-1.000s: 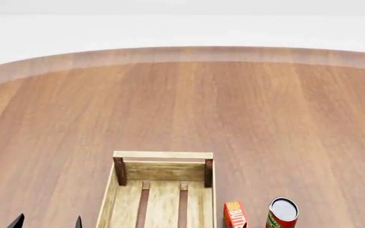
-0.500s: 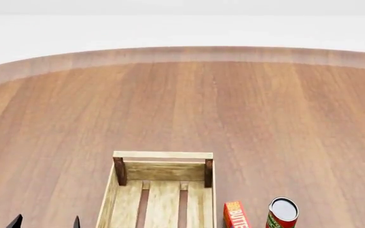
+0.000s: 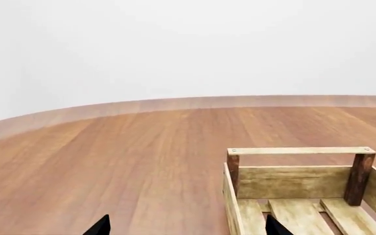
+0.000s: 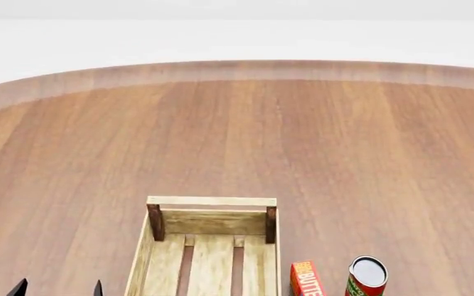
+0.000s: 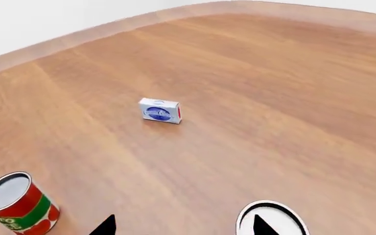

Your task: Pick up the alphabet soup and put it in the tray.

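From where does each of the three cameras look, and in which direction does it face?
Head: high, facing forward and down at the tray; left gripper tips show.
Left wrist: low by the left gripper, facing the tray.
Right wrist: above the right gripper, facing a white-topped can.
Shared: head and right wrist see the red-and-green can.

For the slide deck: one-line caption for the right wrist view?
Open right tool above wooden table; whitish can top below, red-and-green can and small white box nearby.
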